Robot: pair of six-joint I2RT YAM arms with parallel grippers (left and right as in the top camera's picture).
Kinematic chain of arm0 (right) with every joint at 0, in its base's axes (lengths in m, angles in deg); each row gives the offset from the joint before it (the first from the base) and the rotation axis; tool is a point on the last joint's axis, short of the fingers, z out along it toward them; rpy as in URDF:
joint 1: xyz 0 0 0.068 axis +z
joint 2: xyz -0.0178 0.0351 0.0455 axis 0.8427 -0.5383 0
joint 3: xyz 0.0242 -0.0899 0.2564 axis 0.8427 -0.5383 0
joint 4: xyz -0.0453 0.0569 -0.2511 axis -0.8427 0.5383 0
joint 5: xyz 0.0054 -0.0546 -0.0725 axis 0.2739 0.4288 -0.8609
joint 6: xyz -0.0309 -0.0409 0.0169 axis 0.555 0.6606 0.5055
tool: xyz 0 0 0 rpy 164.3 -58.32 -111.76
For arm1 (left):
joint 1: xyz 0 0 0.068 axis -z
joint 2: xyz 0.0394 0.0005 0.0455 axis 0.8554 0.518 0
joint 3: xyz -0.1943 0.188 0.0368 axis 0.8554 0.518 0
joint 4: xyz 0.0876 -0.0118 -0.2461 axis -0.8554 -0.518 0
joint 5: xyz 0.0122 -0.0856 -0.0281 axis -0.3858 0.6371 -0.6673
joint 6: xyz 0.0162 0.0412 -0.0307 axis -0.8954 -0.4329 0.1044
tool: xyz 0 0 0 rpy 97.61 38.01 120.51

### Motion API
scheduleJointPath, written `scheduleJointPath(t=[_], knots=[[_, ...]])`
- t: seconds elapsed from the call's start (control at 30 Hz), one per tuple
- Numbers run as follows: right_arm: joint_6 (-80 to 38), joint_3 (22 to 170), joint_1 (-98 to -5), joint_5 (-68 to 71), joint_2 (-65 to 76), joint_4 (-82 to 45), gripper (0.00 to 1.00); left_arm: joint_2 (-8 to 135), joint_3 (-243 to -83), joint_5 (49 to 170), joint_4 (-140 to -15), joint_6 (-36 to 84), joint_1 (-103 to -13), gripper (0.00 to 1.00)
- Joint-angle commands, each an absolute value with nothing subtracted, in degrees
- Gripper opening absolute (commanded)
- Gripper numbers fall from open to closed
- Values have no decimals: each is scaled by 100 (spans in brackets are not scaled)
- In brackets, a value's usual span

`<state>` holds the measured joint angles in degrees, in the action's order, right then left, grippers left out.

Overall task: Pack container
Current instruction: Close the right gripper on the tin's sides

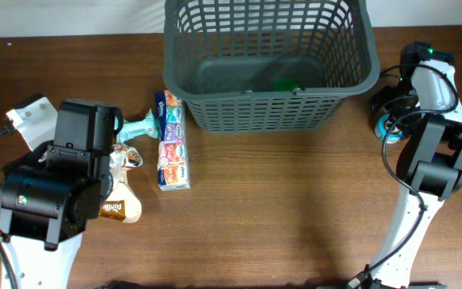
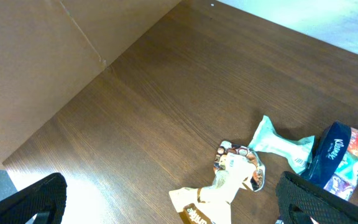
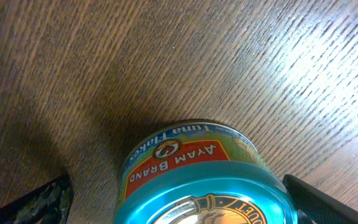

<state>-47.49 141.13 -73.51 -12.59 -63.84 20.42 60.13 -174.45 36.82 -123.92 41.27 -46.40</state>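
We count one basket (image 1: pixel 271 64): dark grey, slotted walls, solid floor, upright. It sits between our two claws, nearer the right claw (image 3: pixel 188 202), with one green item (image 1: pixel 285 83) inside. The right claw is spread wide, straddling one tuna can (image 3: pixel 204 180), with a gap on one side. The left claw (image 2: pixel 173 208) is spread wide and empty, above one snack bag (image 2: pixel 232 177). Just past it we see one teal wrapper (image 2: pixel 278 142) and one tissue pack (image 2: pixel 347 155).

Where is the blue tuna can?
The tuna can sits on the table's right side, just right of the grey basket, under the open right claw.
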Motion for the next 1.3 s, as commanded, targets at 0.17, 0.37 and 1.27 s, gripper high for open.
scheduleJointPath(t=[0.17,0.37,1.27], knots=[[-4742,13800,-7324,-1292,-6482,1854,99,6017,-17502,3564,-12399,4203,-4670,100],[-4484,13625,-7324,-1043,-6482,1642,99,6017,-17502,3564,-12399,4203,-4670,100],[-4491,13619,-7324,-927,-6482,1516,99,6017,-17502,3564,-12399,4203,-4670,100]])
